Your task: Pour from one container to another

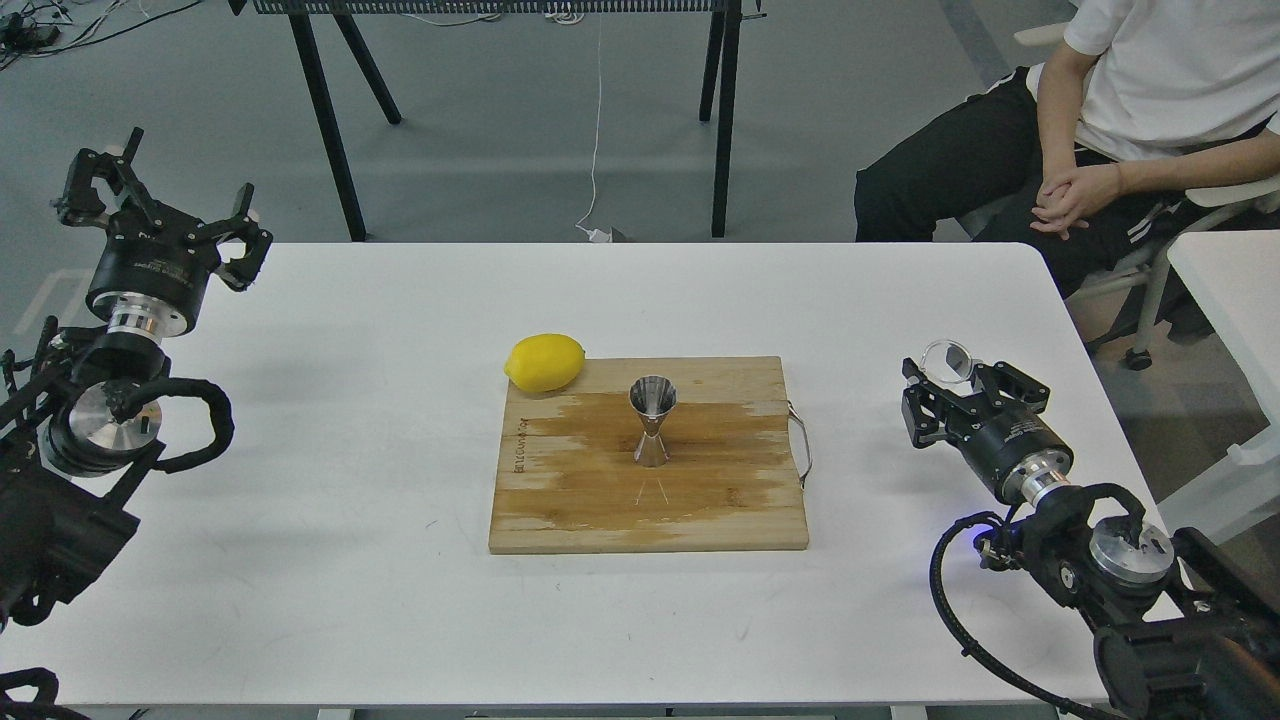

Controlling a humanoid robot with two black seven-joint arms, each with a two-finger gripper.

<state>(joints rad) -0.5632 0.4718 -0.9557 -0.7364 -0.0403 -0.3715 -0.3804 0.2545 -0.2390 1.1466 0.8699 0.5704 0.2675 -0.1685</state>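
Observation:
The steel jigger (652,420) stands upright in the middle of the wooden cutting board (560,500). The clear glass cup (948,356) is far to the right of the board, low over the white table, tilted so its round rim faces me. My right gripper (952,374) is shut on the glass cup, its dark fingers hiding the lower part. My left gripper (165,195) stands open at the table's far left corner, pointing roughly level, with nothing between its fingers.
A yellow lemon (545,361) lies against the board's far left corner. A metal handle (803,440) sticks out of the board's right side. A seated person (1120,110) is beyond the table's far right corner.

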